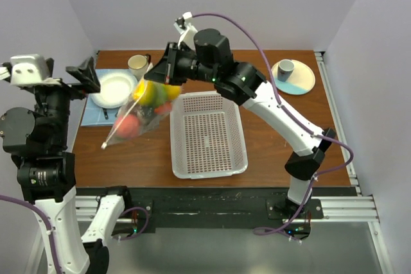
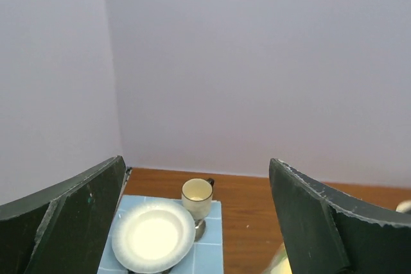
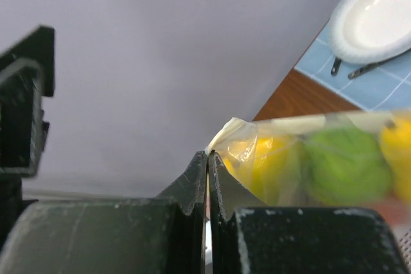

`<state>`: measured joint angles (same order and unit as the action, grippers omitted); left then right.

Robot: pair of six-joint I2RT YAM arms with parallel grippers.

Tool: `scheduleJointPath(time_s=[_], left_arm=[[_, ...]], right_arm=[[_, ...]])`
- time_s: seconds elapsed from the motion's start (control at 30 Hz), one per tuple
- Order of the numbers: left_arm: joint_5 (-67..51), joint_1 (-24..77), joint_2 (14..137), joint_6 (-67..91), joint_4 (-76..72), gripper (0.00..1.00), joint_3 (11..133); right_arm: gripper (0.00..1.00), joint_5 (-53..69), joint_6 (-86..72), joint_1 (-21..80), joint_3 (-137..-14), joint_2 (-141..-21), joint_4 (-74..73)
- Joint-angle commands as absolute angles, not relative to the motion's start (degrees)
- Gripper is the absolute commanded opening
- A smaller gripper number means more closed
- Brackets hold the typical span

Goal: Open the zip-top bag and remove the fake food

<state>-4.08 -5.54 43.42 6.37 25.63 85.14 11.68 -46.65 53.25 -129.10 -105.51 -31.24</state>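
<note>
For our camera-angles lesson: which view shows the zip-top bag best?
Top external: the whole zip-top bag hangs in view, fake food inside. The right wrist view shows only the corner pinched by the right gripper and blurred food. The left wrist view shows at most a sliver.

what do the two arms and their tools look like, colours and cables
Both arms pair white link shells with black cylindrical joints. The right arm has a purple cable looping to its wrist and small green lights on its joints. The left arm has purple cabling near its base. The left tool and right tool have flat, dark fingers with scuffed edges.
</note>
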Motion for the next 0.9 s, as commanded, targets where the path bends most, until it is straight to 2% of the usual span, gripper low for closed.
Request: scheduleJointPath(time_s=[0.0, 0.13, 0.27, 0.4, 0.6, 0.73, 0.87], left_arm=[[4.78, -5.19, 42.63, 16.33, 21.63, 1.00, 83.07], [-3.50, -5.19, 40.16, 23.80, 11.09, 1.00, 75.59], [-13.06, -5.36, 47.10, 26.02, 13.11, 1.00, 76.83], [-47.45, -6.59, 46.14, 23.91, 2.13, 0.98, 66.81], [-60.62, -7.82, 44.83, 9.17, 5.88, 0.96, 64.96], [-65.38, -8.00, 43.77, 8.52, 5.45, 0.96, 63.72], [-67.41, -8.00, 43.07, 13.00, -2.53, 0.95, 59.34]], right_arm=[[0.00, 10.90, -45.88, 53.44, -126.66, -99.23, -29.09], [0.00, 8.97, -44.21, 53.26, -126.91, -97.56, -31.98], [0.00, 5.54, -42.10, 52.21, -128.06, -95.02, -35.77], [0.00, 5.97, -45.34, 47.74, -124.20, -91.32, -33.84], [0.00, 8.61, -47.72, 39.12, -126.03, -89.56, -35.59], [0.00, 9.31, -47.99, 35.78, -128.05, -89.65, -36.83], [0.00, 10.45, -49.48, 35.25, -127.97, -89.91, -35.86]])
